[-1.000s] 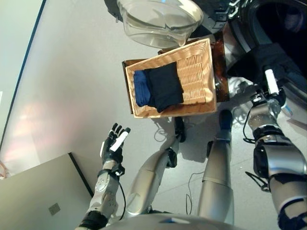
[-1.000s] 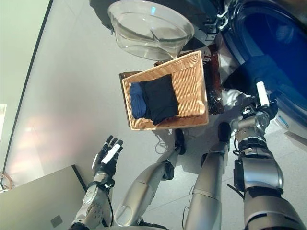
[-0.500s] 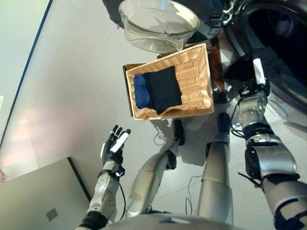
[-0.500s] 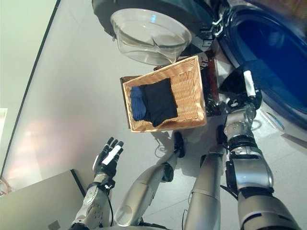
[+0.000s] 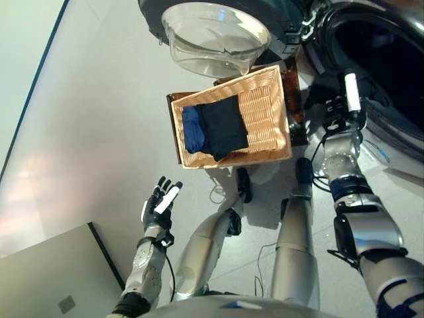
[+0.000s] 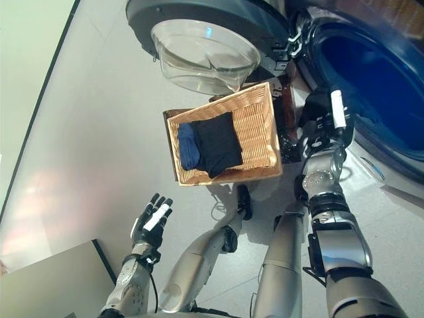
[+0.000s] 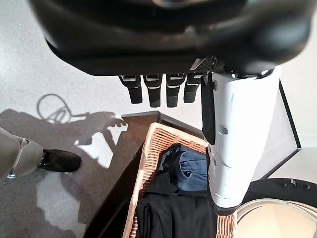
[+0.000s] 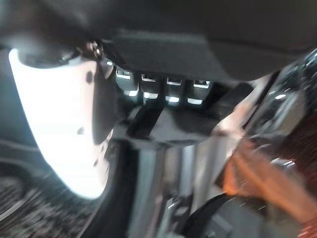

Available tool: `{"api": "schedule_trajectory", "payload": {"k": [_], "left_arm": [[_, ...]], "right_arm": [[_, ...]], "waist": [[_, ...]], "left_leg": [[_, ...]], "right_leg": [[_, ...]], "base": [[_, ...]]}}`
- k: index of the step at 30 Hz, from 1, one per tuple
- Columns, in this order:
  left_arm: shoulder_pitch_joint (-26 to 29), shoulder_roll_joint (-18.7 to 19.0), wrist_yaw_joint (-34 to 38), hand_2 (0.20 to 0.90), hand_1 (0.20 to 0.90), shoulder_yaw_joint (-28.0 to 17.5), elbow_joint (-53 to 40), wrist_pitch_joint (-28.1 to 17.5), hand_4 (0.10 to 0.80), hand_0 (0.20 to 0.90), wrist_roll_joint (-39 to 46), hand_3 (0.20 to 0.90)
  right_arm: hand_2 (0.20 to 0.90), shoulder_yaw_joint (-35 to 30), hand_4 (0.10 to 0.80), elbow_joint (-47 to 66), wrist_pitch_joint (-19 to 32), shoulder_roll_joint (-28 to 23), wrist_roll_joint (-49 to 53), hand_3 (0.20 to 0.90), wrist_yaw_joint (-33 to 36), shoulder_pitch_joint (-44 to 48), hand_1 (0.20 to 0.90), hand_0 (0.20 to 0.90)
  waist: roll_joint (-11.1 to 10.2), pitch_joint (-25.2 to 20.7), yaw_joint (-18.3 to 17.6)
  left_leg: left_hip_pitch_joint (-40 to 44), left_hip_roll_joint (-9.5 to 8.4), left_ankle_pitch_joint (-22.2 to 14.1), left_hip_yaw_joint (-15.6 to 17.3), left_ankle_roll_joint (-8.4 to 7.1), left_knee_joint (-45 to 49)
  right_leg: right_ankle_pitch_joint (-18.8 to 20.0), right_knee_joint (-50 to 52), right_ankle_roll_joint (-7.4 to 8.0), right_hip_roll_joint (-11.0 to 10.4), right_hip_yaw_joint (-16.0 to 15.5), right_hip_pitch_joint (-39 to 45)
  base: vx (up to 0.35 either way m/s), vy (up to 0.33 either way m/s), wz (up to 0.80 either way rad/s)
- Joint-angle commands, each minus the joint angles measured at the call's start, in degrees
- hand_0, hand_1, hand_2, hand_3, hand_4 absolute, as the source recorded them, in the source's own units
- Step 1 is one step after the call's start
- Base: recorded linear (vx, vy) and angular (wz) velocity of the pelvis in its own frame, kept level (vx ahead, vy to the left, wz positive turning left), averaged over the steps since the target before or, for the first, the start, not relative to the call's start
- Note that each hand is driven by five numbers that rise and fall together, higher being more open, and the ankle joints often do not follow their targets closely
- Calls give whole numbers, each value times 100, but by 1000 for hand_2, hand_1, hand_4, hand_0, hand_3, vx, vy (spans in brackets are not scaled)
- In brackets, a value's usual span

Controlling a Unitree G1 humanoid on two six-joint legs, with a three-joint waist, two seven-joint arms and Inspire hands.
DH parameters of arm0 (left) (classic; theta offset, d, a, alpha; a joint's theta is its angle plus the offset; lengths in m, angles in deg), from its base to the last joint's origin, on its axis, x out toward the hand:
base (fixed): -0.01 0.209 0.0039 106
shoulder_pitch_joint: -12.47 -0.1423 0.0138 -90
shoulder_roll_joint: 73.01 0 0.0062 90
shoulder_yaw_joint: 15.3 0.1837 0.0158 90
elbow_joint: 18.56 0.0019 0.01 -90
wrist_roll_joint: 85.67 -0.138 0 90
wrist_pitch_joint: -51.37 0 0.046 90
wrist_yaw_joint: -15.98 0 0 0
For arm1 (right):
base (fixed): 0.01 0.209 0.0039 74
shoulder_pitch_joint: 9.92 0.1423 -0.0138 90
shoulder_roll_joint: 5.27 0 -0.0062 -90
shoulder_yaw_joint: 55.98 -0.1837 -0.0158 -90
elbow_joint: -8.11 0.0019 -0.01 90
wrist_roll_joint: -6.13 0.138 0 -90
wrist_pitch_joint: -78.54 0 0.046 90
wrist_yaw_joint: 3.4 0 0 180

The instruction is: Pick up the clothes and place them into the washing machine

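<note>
A wicker basket (image 5: pixel 268 112) on a low brown stand holds a folded black garment (image 5: pixel 224 126) with a blue garment (image 5: pixel 192 129) beside it. The washing machine's drum (image 6: pixel 371 73) gapes at the upper right, and its round glass door (image 5: pixel 215 36) is swung out above the basket. My right hand (image 5: pixel 331 99) is between the drum's rim and the basket's right end; its fingers (image 8: pixel 158 89) look straight and hold nothing. My left hand (image 5: pixel 161 202) hovers open over the floor, well below the basket, and its wrist view looks onto the basket (image 7: pixel 143 173).
A grey flat panel (image 5: pixel 46 271) lies on the floor at the lower left, close to my left arm. Bare grey floor spreads left of the basket. The brown stand (image 5: pixel 295 99) juts out by the machine's front.
My right hand has drawn back from the drum's mouth, moving left toward the basket. The left hand stays open in the same pose. The camera has shifted slightly.
</note>
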Motion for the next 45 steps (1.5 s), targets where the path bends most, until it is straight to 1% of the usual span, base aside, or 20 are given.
{"api": "schedule_trajectory", "payload": {"k": [1,7,13,21,23,28,30,32,33,34,37,38,40,41,42,45], "left_arm": [[-16,419,144,900,900,-208,63,-315,800,900,7,900],[-36,441,168,900,900,-244,16,-340,800,900,-41,900],[-56,452,189,900,900,-276,-33,-358,800,900,-46,900],[-79,473,207,900,900,-324,-45,-380,800,900,-60,900],[-112,498,219,900,900,-344,-63,-395,800,900,-91,900],[-140,533,220,900,900,-357,3,-404,800,900,-132,900],[-172,542,227,900,900,-355,-22,-413,800,900,-135,900],[-192,572,219,900,900,-337,-25,-421,800,900,-153,900],[-186,566,219,900,900,-337,-27,-422,800,900,-152,900],[-198,599,230,900,900,-337,-13,-432,800,900,-166,900],[-208,628,252,900,900,-352,2,-445,800,900,-167,900],[-207,643,259,900,900,-358,15,-444,800,900,-177,900],[-204,640,268,900,900,-362,-4,-453,800,900,-174,900],[-204,641,304,900,900,-367,20,-441,800,900,-189,900],[-214,647,315,900,900,-368,14,-449,800,900,-179,900],[-218,657,358,900,900,-376,23,-457,800,900,-188,900]], "right_arm": [[200,119,300,734,575,-345,-475,200,-242,777,200,200],[200,-12,300,530,576,-384,-731,200,-14,711,200,200],[200,-95,300,460,595,-410,-779,200,117,695,200,200],[200,-332,300,663,761,-629,-562,200,156,684,200,200],[200,-561,300,611,893,-908,-505,200,280,724,200,200],[200,-861,300,245,1093,-1531,-341,200,517,1000,200,200],[200,-871,300,64,1108,-1799,-331,200,609,1154,200,200],[200,-859,300,-117,1105,-2083,-339,200,727,1283,200,200],[200,-847,300,-129,1102,-2093,-336,200,725,1304,200,200],[200,-820,300,-222,1106,-2268,-366,200,826,1406,200,200],[200,-752,300,-415,1123,-2583,-361,200,974,1646,200,200],[200,-729,300,-495,1110,-2675,-372,200,1023,1703,200,200],[200,-702,300,-513,1146,-2749,-368,200,1083,1780,200,200],[200,-723,300,-490,1238,-2854,-370,200,1202,1861,200,200],[200,-729,300,-476,1271,-2900,-385,200,1251,1886,200,200],[200,-753,300,-488,1375,-2962,-409,200,1406,1985,200,200]], "waist": [[129,-262,143],[180,-270,146],[204,-307,154],[225,-379,138],[234,-424,121],[243,-513,130],[256,-544,142],[250,-572,128],[257,-568,135],[253,-599,128],[264,-639,135],[256,-663,136],[269,-664,138],[274,-682,133],[268,-696,129],[278,-722,147]], "left_leg": [[-343,163,-157,29,-517,358],[-326,154,-148,24,-512,319],[-315,143,-151,35,-514,309],[-281,130,-167,39,-512,303],[-267,121,-178,35,-512,305],[-232,109,-191,20,-516,257],[-242,114,-161,17,-515,251],[-201,97,-198,-1,-527,252],[-222,108,-161,7,-524,246],[-180,88,-196,-1,-533,239],[-172,92,-161,10,-535,202],[-145,80,-193,-2,-542,201],[-166,91,-160,7,-538,197],[-157,87,-153,-7,-544,176],[-133,77,-184,-17,-550,174],[-149,89,-142,-8,-542,148]], "right_leg": [[-455,138,-343,366,-240,322],[-457,121,-337,365,-253,341],[-453,116,-332,368,-244,345],[-451,103,-318,364,-206,372],[-461,104,-314,367,-198,380],[-481,76,-293,352,-211,404],[-442,64,-288,358,-202,394],[-502,69,-277,337,-206,438],[-454,56,-278,348,-202,417],[-506,66,-273,339,-205,451],[-455,22,-265,349,-196,461],[-498,25,-258,336,-205,488],[-453,11,-253,342,-208,469],[-457,-11,-246,340,-217,485],[-499,-6,-244,330,-217,506],[-441,-36,-240,346,-213,482]], "base": [[0,0,0],[0,0,0],[-2,0,-1],[0,2,-1],[0,0,0],[0,0,0],[0,0,0],[0,0,0],[0,0,0],[0,0,0],[0,0,0],[0,0,0],[0,0,0],[0,0,0],[0,0,0],[0,0,0]]}}
